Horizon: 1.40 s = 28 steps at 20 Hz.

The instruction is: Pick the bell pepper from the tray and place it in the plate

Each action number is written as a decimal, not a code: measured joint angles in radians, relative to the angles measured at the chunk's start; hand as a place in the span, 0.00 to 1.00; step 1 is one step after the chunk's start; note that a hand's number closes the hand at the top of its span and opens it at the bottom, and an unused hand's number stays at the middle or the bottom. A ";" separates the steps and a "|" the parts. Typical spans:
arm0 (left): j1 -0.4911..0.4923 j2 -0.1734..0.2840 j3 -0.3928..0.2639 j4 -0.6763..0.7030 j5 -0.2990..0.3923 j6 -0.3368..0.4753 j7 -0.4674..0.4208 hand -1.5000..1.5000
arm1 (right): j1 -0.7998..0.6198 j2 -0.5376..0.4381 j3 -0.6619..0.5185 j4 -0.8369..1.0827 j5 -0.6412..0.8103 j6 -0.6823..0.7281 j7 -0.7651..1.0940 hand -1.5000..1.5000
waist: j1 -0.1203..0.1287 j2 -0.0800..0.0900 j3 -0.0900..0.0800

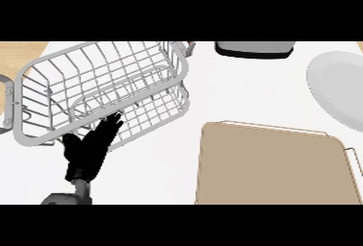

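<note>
Nearest, at the lower left, the robot's left hand (89,149) rises from a grey forearm, its black fingers straight and spread, holding nothing; the fingertips lie over the near edge of the wire basket. To its right, also near, sits the flat tan rectangular tray (273,168) with rounded corners and a thin raised rim; its surface is bare (no bell pepper shows on it, nor anywhere else in the view, so where it is cannot be told). The right hand does not show.

Further back on the white tabletop (234,91), the white wire basket (99,91) stands at the left, tilted to the view, with a small handle at its left side. At the far right, the round pale grey plate (340,86) is cut off by the edge, close to the tray's far corner. Farthest, at the top, a grey object with a dark base (254,49) shows only in part. No writing or labels can be read on anything.
</note>
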 measured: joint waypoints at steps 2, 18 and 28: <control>-0.009 -0.003 -0.006 -0.001 -0.006 -0.002 -0.006 0.50 | -0.011 -0.018 0.032 0.054 0.046 -0.009 0.029 0.00 | 0.013 0.008 -0.001; -0.011 -0.013 -0.007 -0.008 -0.019 0.006 0.006 0.50 | -0.159 -0.009 0.032 0.266 0.057 0.208 -0.034 0.00 | 0.020 0.017 0.005; 0.014 -0.009 0.006 -0.022 -0.020 0.006 -0.005 0.50 | -0.151 -0.115 -0.061 0.358 -0.033 0.467 -0.040 0.00 | -0.005 0.013 0.005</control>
